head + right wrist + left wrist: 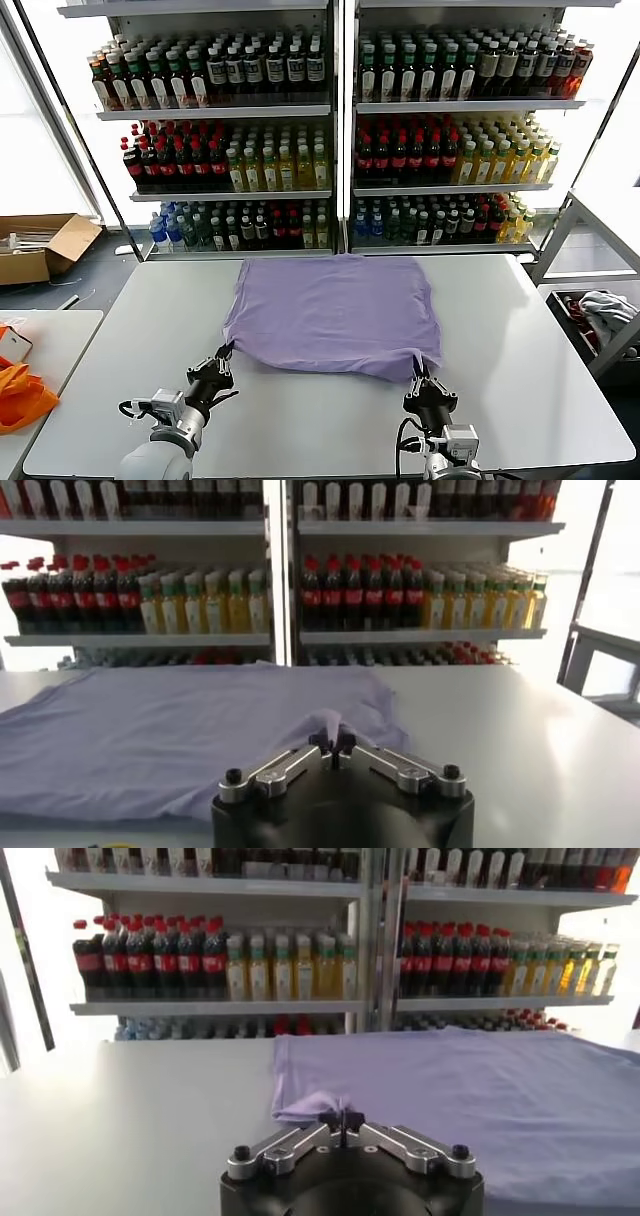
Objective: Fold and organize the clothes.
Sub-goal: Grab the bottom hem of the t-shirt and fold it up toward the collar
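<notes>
Fingers of the left gripper [221, 353] and right gripper [421, 372] are each closed on a near corner of the lavender T-shirt [335, 310], which lies on the counter [520, 350] except for its lifted near edge, stretching away toward the drink shelves [330, 110].

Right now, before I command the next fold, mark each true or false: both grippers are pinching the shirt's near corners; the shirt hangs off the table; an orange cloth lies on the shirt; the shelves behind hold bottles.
1. Both grippers pinch near corners: true. The left gripper and right gripper are each shut on a corner of the lavender T-shirt.
2. Shirt hangs off the table: false. It lies on it except for its lifted near edge.
3. Orange cloth on the shirt: false. It sits off to the left.
4. Shelves hold bottles: true.
</notes>
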`<move>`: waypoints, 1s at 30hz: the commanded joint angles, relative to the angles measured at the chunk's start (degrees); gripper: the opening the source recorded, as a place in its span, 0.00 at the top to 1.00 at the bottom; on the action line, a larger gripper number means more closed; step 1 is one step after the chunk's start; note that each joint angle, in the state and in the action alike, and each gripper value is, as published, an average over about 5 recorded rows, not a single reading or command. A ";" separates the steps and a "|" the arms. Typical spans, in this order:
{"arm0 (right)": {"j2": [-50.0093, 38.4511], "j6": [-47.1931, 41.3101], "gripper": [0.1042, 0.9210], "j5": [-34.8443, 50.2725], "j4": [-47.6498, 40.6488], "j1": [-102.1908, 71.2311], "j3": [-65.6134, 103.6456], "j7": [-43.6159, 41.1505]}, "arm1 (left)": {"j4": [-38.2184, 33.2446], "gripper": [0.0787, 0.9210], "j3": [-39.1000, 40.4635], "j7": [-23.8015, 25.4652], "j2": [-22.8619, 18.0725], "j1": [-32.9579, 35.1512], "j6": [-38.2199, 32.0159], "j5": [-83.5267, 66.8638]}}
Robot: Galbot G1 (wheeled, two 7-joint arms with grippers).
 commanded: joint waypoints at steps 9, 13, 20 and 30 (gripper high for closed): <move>-1.29 -5.19 0.99 2.61 -11.09 19.04 2.25 -1.99 | 11.97 0.99 4.15 -1.25 1.30 -16.38 -0.88 -2.55; -1.78 -6.78 0.99 3.70 -14.80 23.07 1.12 -1.94 | 15.27 0.99 5.56 -1.53 1.74 -19.59 -0.61 -2.84; -1.30 -8.04 0.99 4.24 -18.43 25.16 -0.62 -2.57 | 19.06 0.99 7.20 -1.62 2.09 -22.10 -0.05 -2.88; -1.28 -9.76 0.98 4.31 -21.06 27.06 -1.37 -2.56 | 20.28 0.99 8.32 -1.72 2.94 -22.65 0.47 -2.59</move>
